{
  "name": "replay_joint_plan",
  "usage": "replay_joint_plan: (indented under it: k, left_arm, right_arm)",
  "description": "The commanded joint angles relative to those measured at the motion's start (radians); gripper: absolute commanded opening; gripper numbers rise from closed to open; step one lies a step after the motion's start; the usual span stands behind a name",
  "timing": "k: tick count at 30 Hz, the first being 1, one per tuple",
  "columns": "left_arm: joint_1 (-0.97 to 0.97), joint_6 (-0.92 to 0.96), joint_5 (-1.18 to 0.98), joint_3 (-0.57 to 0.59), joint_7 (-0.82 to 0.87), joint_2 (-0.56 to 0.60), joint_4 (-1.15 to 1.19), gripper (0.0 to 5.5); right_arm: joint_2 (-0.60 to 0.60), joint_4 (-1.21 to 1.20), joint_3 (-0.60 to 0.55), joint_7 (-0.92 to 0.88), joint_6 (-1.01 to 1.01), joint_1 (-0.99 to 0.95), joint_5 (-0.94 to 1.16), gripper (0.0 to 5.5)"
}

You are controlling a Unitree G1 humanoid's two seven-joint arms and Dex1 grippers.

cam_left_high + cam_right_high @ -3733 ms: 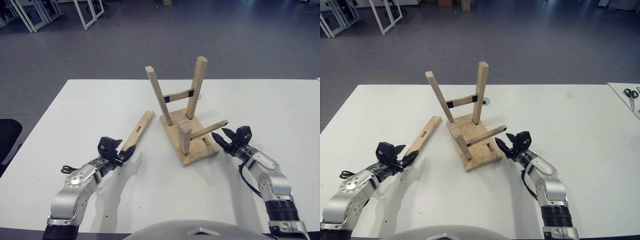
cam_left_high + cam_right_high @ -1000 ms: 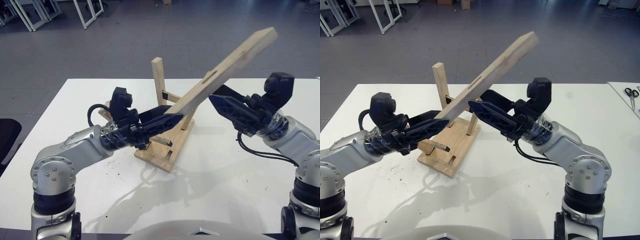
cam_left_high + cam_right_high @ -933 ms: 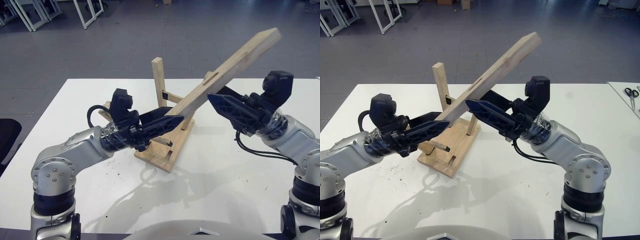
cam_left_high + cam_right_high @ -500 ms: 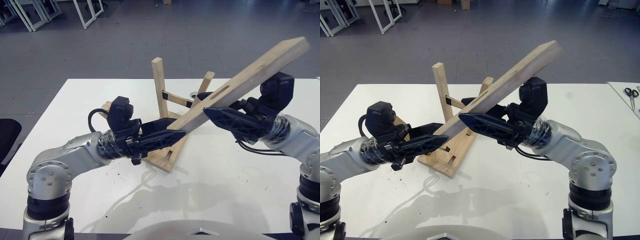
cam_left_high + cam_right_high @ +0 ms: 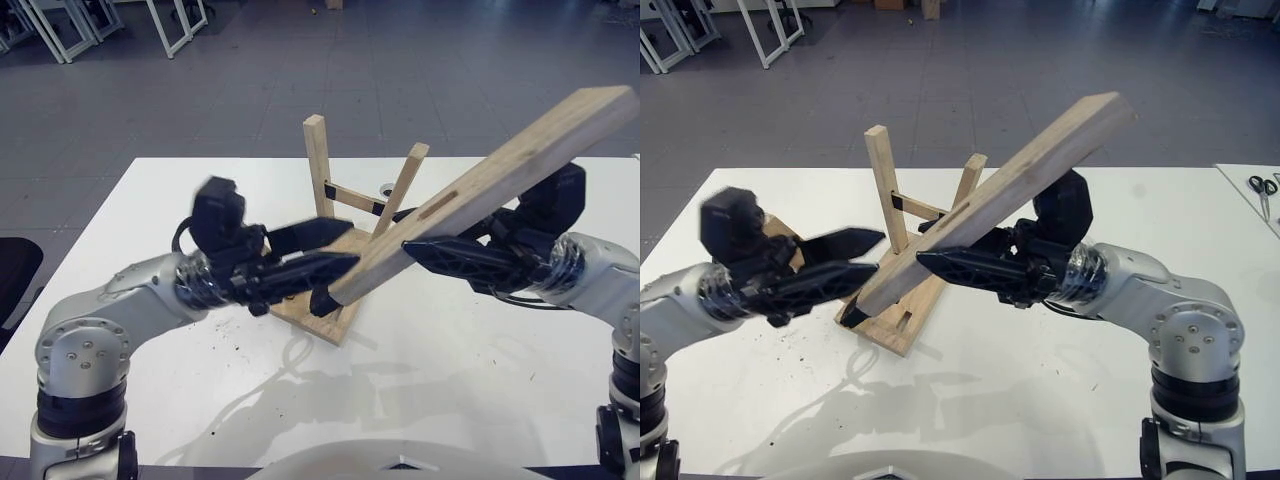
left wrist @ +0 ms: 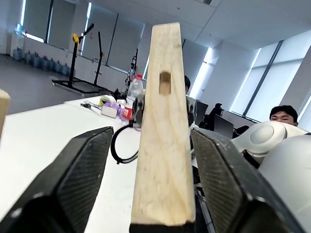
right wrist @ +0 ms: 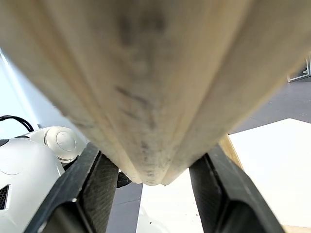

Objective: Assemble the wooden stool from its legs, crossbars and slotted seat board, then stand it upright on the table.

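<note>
Left eye view: leg [image 5: 480,185] tilted above table [image 5: 450,400] middle

Slotted leg [image 6: 164,87], claw [image 6: 150,131] spread either side

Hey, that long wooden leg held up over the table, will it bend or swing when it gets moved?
Probably stiff: the wooden leg looks thick and straight along its length. It may want to pivot, since the right gripper clamps it below the middle with a long end sticking up. Bare wood is likely not slippery.
</note>
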Motion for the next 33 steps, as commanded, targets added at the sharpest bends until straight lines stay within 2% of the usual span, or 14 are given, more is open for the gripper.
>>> replay_joint_plan:
  k: [1, 5, 7, 9, 13, 15, 17, 21, 28, 33]
  left_arm:
    - [-0.111, -0.08, -0.1, 0.154, 0.064, 0.029, 0.12, 3.19]
    - [-0.212, -0.145, -0.039, 0.289, 0.118, 0.094, 0.321, 3.19]
    - [-0.227, -0.169, 0.034, 0.322, 0.124, 0.118, 0.393, 3.19]
    - [-0.205, -0.224, 0.195, 0.32, 0.109, 0.137, 0.472, 3.19]
    - [-0.074, -0.356, 0.532, 0.232, 0.023, 0.117, 0.569, 3.19]
    - [0.021, -0.472, 0.775, 0.115, -0.01, 0.118, 0.629, 3.19]
    - [0.105, -0.555, 0.965, 0.022, 0.005, 0.106, 0.671, 3.19]
    - [0.197, -0.607, 1.221, -0.111, 0.075, 0.064, 0.72, 3.19]
    - [0.24, -0.573, 1.358, -0.21, 0.105, -0.041, 0.702, 3.19]
    - [0.249, -0.552, 1.397, -0.235, 0.106, -0.086, 0.671, 3.19]
  right_arm:
    - [0.008, 0.02, -0.015, -0.044, -0.031, -0.018, -0.055, 2.04]
    - [0.015, 0.069, -0.056, -0.114, -0.079, -0.007, -0.144, 2.04]
    - [0.002, 0.08, -0.056, -0.124, -0.097, 0.016, -0.228, 2.04]
    - [-0.037, 0.066, -0.009, -0.101, -0.119, 0.067, -0.38, 2.04]
    - [-0.069, 0.033, 0.114, -0.039, -0.173, 0.148, -0.616, 2.04]
    - [-0.051, 0.016, 0.176, -0.036, -0.196, 0.18, -0.697, 2.04]
    - [-0.03, 0.006, 0.228, -0.037, -0.212, 0.199, -0.758, 2.04]
    - [0.005, -0.006, 0.302, -0.027, -0.239, 0.228, -0.847, 2.04]
    - [0.056, -0.048, 0.351, -0.012, -0.249, 0.238, -0.901, 2.04]
    - [0.091, -0.046, 0.381, -0.003, -0.242, 0.208, -0.926, 2.04]
